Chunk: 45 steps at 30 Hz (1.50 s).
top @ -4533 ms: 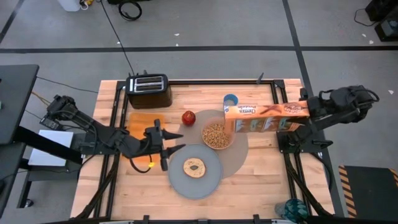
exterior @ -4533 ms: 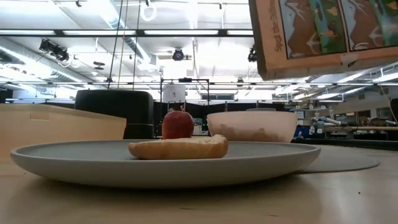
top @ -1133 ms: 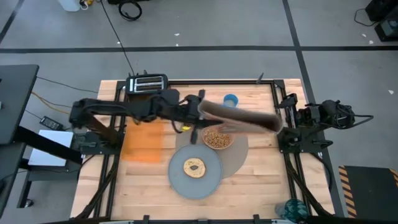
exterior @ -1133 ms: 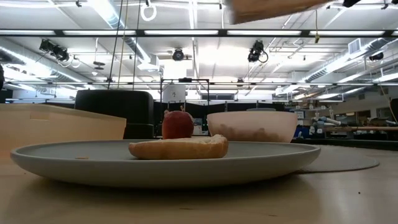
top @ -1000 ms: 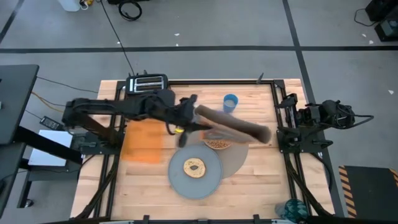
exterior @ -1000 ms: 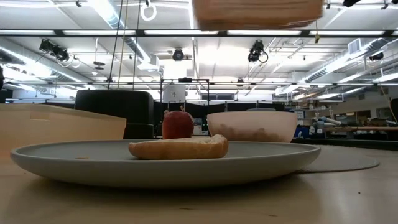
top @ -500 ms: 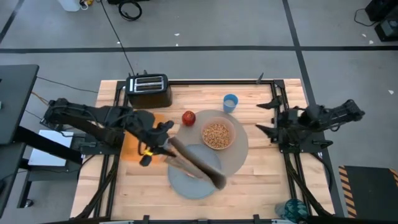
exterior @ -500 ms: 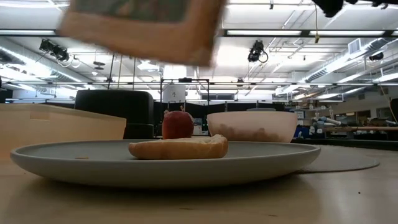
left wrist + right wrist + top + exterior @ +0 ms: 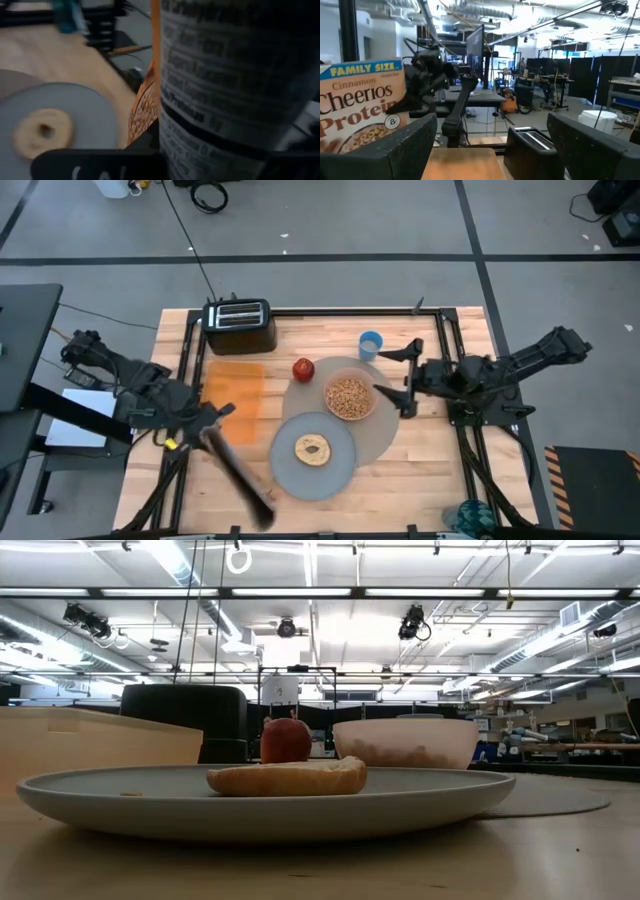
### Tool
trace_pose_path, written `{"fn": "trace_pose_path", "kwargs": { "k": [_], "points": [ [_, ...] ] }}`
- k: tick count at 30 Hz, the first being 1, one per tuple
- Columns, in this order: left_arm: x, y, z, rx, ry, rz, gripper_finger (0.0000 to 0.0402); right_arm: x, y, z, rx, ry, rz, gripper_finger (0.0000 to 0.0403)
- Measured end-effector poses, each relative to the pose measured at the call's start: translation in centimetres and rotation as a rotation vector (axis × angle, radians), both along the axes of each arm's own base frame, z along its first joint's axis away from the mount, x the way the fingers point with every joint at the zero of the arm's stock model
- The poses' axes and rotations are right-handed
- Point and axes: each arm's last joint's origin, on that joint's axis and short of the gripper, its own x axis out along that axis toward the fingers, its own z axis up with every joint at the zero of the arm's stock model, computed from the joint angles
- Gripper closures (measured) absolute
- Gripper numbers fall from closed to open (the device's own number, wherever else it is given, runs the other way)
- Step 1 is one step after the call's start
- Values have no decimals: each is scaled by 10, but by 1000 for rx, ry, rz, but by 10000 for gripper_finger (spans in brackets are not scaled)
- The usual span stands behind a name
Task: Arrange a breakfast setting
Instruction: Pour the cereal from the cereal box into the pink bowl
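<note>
Bare wooden tabletop (image 9: 420,465) lies open in front of the round grey plate (image 9: 335,465); the black toaster (image 9: 239,326) blocks the far left corner.

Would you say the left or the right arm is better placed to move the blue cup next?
Right, probably: the right gripper hangs open close beside the blue cup, while the left gripper is across the table, shut on the cereal box.

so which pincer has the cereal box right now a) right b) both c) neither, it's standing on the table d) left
d: the left pincer is shut on the orange cardboard cereal box at the table's left front, while the right pincer is open and empty beside the translucent pink bowl.
</note>
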Motion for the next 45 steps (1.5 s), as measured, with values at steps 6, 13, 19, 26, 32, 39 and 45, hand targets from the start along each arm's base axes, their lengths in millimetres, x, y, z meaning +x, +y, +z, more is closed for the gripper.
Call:
{"fn": "trace_pose_path", "kwargs": {
  "k": [6, 13, 19, 26, 32, 39, 45],
  "points": [
    [-24, -6, -35, -33, -15, -161, 369, 42, 13, 16, 6, 37, -59, 21],
    [-50, -6, -64, -18, -63, -306, 367, 76, 23, 24, 10, 58, -107, 21],
    [-62, -6, -75, -31, -83, -372, 363, 88, 25, 24, 60, 57, -167, 21],
    [-61, -4, -77, 16, -81, -284, 346, 94, 25, 19, 112, 51, -183, 21],
    [-59, -2, -80, 71, -83, -182, 327, 99, 27, 13, 128, 66, -184, 21],
    [-60, 0, -73, 45, -41, -161, 266, 105, 31, 5, 130, 85, -179, 21],
    [-65, 4, -57, 61, -39, -183, 198, 107, 32, 2, 140, 89, -159, 21]
  ]
}}
